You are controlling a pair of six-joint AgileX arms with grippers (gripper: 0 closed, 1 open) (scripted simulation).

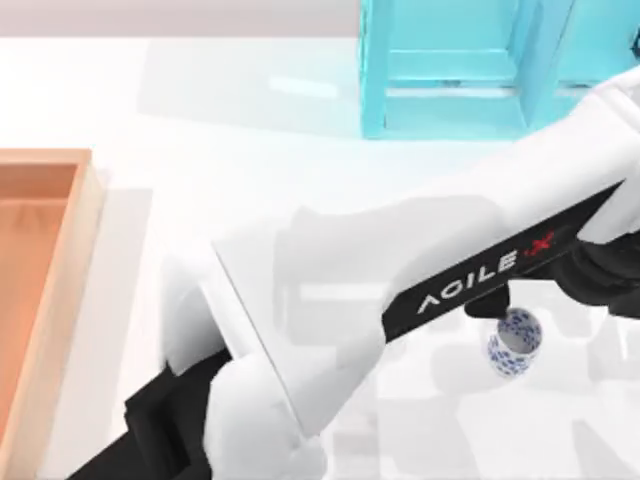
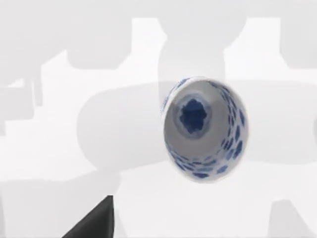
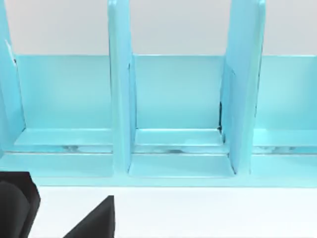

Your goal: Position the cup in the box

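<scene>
The step in hand is judged to be the approach to the cup (image 1: pixel 514 343), before any grasp. In the top view the cup is seen at the lower right of the frame, standing upright on the white table (image 1: pixel 200 120), its rim turned upward. The box (image 1: pixel 70 260) is seen at the left edge of the frame, well apart from the cup, with nothing in the part of its floor that shows.

The left arm (image 1: pixel 470 280) is stretched across the frame from the lower left to the right, and its far end stands over the cup. The left gripper itself is hidden under the arm's black band, so the state of its fingers cannot be told. In the left wrist view the cup's open mouth (image 2: pixel 203 129) is seen right of centre, with one dark finger (image 2: pixel 94 220) at the lower edge, apart from the cup.

The next move is judged to call for a descent and a closing of the fingers about the cup's wall, then a carry across to the box.

The right arm is parked before the turquoise frame (image 3: pixel 178 99); the spread of its fingers cannot be told. The box is cut off by the frame edge.
</scene>
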